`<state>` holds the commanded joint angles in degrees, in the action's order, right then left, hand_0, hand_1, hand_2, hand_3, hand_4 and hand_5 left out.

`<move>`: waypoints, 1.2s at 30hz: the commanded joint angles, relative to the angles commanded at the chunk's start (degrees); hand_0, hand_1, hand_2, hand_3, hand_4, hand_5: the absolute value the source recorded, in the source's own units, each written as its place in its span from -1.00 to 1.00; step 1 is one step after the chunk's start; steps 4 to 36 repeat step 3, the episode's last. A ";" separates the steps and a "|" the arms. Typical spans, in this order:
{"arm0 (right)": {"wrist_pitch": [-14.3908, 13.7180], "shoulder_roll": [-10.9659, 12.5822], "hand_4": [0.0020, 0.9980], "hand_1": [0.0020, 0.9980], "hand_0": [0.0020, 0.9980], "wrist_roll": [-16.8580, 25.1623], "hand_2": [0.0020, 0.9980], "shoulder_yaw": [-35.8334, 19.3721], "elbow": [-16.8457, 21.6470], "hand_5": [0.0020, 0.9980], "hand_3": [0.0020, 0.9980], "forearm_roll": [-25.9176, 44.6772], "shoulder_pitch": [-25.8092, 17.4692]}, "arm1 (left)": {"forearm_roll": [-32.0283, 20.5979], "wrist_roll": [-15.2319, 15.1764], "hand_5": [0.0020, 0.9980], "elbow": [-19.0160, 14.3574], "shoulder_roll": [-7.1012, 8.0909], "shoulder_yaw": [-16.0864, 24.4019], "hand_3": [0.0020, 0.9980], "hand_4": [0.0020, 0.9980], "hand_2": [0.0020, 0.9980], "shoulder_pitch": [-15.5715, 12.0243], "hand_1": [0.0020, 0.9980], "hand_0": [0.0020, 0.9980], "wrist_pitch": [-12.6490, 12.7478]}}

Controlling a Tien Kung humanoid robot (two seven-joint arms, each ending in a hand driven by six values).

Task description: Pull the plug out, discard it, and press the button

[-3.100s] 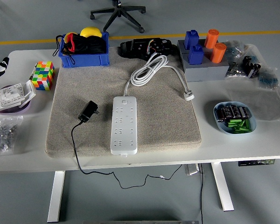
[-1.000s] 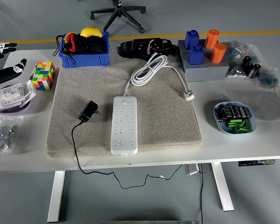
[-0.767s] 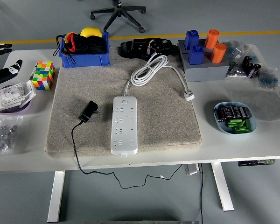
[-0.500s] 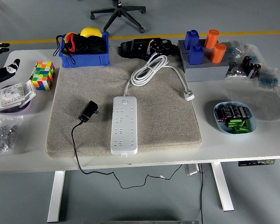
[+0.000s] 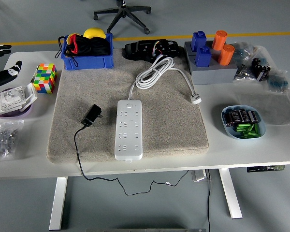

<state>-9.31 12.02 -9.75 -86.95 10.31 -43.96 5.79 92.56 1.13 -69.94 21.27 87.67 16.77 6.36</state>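
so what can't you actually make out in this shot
- Left hand: head view, cut off by the left edge; finger pose unreadable.
- Right hand: not in view.
- Power strip: its button is too small to read on or off.
- Black adapter: its cord drops below the table edge; its far end is hidden.

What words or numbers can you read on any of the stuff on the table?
None can be read.
White power strip: faint marks near its top end, too small to read.
Black adapter: no print shows.
Colourful cube: only coloured squares, no letters.
Batteries in the blue dish: any print is too blurred to read.
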 joint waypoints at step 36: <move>0.19 -0.07 0.31 0.32 0.49 -0.09 0.30 -0.29 0.00 -0.06 0.23 0.12 -0.42 | -0.08 -0.06 -0.54 0.28 -0.19 -0.48 0.58 0.34 0.55 0.83 0.71 0.68 0.03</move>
